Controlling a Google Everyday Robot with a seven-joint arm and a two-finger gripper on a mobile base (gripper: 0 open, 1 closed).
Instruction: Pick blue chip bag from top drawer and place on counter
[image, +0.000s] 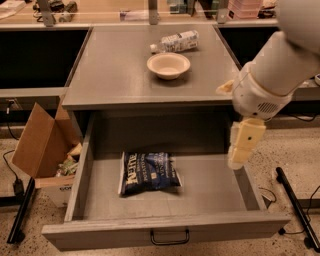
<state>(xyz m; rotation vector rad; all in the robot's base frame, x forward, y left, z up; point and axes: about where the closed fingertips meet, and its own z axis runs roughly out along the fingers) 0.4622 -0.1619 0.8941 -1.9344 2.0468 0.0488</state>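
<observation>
Lying flat in the open top drawer (125, 232), left of centre, the blue chip bag (149, 172) is ungrasped. The gripper (244, 145) hangs over the drawer's right wall, carrying nothing; it is fully open. Grasp, lift and placement on the counter (115, 67) remain.

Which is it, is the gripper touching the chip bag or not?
Apart. The camera view shows bare drawer floor between the gripper, at the right, and the bag.

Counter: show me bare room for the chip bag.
The counter is bare left of and in front of the bowl; bowl and bottle crowd its rear centre. The gripper hangs over the right of the top drawer.
</observation>
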